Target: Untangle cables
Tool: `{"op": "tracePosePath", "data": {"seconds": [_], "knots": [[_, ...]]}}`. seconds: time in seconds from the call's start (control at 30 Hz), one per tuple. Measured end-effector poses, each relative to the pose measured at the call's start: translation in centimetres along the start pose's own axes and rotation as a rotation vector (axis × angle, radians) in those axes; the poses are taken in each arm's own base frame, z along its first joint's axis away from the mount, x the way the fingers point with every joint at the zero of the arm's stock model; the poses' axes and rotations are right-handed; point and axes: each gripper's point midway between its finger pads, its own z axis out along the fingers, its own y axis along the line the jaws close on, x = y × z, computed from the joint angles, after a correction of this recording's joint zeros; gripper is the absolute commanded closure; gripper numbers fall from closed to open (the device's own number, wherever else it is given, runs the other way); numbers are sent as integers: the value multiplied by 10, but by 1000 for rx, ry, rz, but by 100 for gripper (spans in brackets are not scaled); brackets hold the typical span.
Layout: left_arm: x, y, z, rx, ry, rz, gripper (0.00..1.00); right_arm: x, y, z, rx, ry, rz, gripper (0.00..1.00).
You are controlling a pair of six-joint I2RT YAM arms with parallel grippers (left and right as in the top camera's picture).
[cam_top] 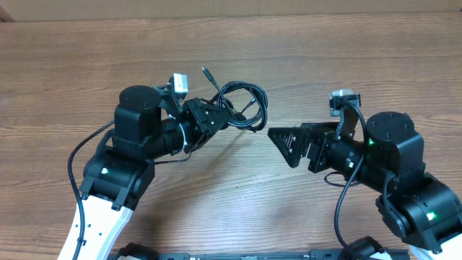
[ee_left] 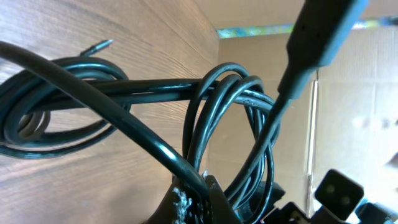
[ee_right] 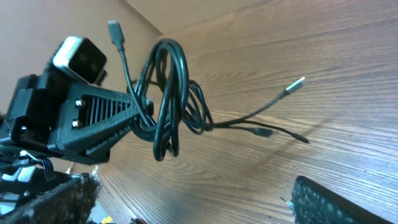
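Note:
The cables [cam_top: 249,124] are a tangle of thin black loops, lifted off the wooden table [cam_top: 346,50]. My left gripper [cam_top: 231,120] is shut on the tangle at mid-table. In the left wrist view the loops [ee_left: 217,112] rise from the jaws [ee_left: 196,199], and a silver-tipped end [ee_left: 99,45] points away. In the right wrist view the bundle [ee_right: 169,93] hangs from the left gripper, with plug ends [ee_right: 297,83] trailing over the table. My right gripper [cam_top: 278,137] is open and empty, just right of the tangle, its fingers [ee_right: 193,199] wide apart.
A loose plug end [cam_top: 206,72] sticks up behind the left gripper. A thicker black wire [cam_top: 79,155] loops out from the left arm. Bare wood table lies all around, with a cardboard wall [cam_top: 231,7] at the back.

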Motion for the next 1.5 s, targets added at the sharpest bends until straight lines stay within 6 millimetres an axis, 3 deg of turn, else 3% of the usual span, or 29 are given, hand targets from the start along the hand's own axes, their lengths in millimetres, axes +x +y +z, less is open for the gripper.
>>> {"op": "tracePosePath", "data": {"seconds": [0.17,0.27,0.87,1.5], "knots": [[3,-1,0,6,16,-62,96,-2,1,0,-4,-6,9,6],[4,-2,0,10,26,-82,96,-1,0,2,-1,-2,14,12],[8,-10,-1,45,56,-86,96,7,-25,42,68,103,68,25],[10,-34,-2,142,84,-19,96,10,-38,60,104,140,91,26]]}}
